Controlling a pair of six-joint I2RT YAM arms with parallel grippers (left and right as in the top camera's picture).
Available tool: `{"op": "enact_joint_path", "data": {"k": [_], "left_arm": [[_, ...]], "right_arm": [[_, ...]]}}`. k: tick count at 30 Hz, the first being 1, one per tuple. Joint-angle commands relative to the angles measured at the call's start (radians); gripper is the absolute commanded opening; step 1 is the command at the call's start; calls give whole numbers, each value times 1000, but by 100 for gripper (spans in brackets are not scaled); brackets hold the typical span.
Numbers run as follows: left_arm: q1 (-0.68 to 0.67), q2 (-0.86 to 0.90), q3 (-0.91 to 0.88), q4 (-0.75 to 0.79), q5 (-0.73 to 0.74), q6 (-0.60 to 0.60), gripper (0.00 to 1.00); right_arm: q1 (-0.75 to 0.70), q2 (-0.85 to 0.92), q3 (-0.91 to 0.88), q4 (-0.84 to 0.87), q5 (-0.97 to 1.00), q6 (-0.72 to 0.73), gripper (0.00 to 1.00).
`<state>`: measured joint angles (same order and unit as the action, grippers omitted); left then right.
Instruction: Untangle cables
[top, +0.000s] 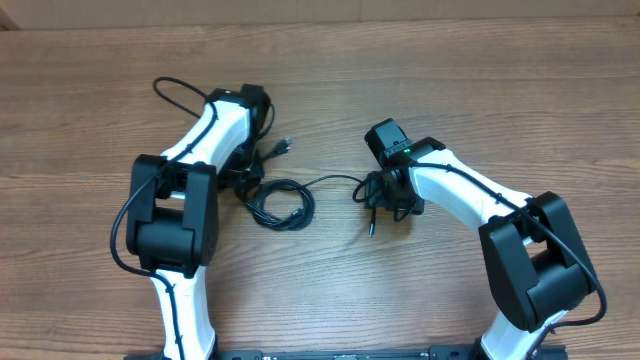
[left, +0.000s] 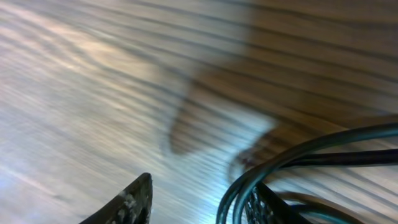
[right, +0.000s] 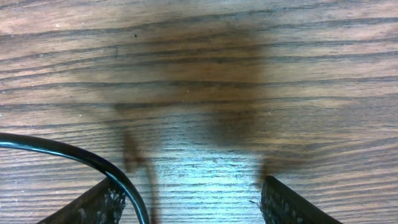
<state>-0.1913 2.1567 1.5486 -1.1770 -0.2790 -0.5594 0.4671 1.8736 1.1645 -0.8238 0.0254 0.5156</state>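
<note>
The cables are thin black cords. A loose coil (top: 281, 203) lies on the table between the arms, and one strand (top: 330, 180) runs right toward my right gripper (top: 377, 196). One plug end (top: 285, 146) lies near my left gripper (top: 252, 178), another (top: 372, 228) below the right one. In the blurred left wrist view the left gripper (left: 202, 183) is open, with several cable strands (left: 280, 158) curving against its right finger (left: 268, 208). In the right wrist view the right gripper (right: 189, 182) is open, and a cable (right: 87, 155) arcs past its left finger (right: 93, 205).
The wooden table (top: 330, 70) fills every view. A thicker black wire (top: 178, 92) fixed to the left arm loops out at the back left. Both white arms (top: 180, 220) reach in from the front edge.
</note>
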Motion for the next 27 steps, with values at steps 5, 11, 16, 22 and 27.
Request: {"op": "enact_joint_path", "data": {"k": [5,11,16,22,27], "left_arm": [[154,14,-8,-10,209,-32,54],[212,14,-8,19,534,193,61],[207,14,-8,53,708,365,51],[172,14,-8,51,621,376,48],[142,14,-8,20,501,321,44]], "right_arm": [[4,3,-9,5,-5,-7,68],[4,3,-9,6,-5,-7,68],[4,3,-9,6,-5,-7,68],[4,3,-10,6,-5,-7,68],[4,3,-11,7,-5,-7,68]]}}
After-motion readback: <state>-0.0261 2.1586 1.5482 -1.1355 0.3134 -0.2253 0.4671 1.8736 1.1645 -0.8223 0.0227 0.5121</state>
